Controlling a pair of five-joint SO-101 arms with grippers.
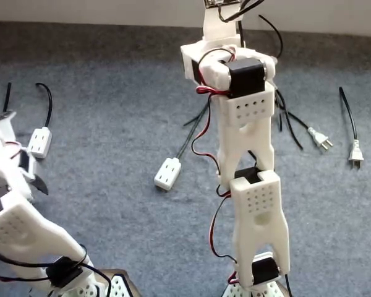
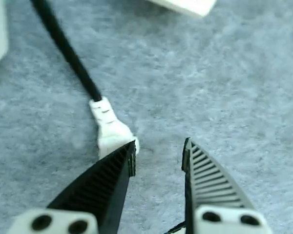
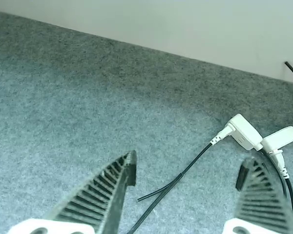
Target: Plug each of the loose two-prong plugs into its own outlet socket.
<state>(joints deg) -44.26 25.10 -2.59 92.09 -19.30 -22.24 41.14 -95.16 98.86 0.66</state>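
Note:
Two white outlet sockets lie on the grey carpet, one at the left (image 1: 40, 141) and one in the middle (image 1: 167, 173). Two loose two-prong plugs (image 1: 322, 141) (image 1: 355, 153) lie at the far right on black cords. My left gripper (image 2: 158, 152) (image 1: 32, 174) is open and low over the carpet. A white cord end (image 2: 110, 132) lies right at the tip of one of its fingers (image 2: 128, 158), partly hidden by it. My right gripper (image 3: 185, 178) is wide open near the back wall. Two white cord ends (image 3: 241, 130) (image 3: 280, 139) lie just beyond one finger (image 3: 254, 187).
The right arm (image 1: 247, 105) stretches up the middle of the table toward the wall. Black cords (image 1: 284, 117) trail beside it. A white block edge (image 2: 185, 5) lies ahead of the left gripper. Open carpet lies between the middle socket and the left one.

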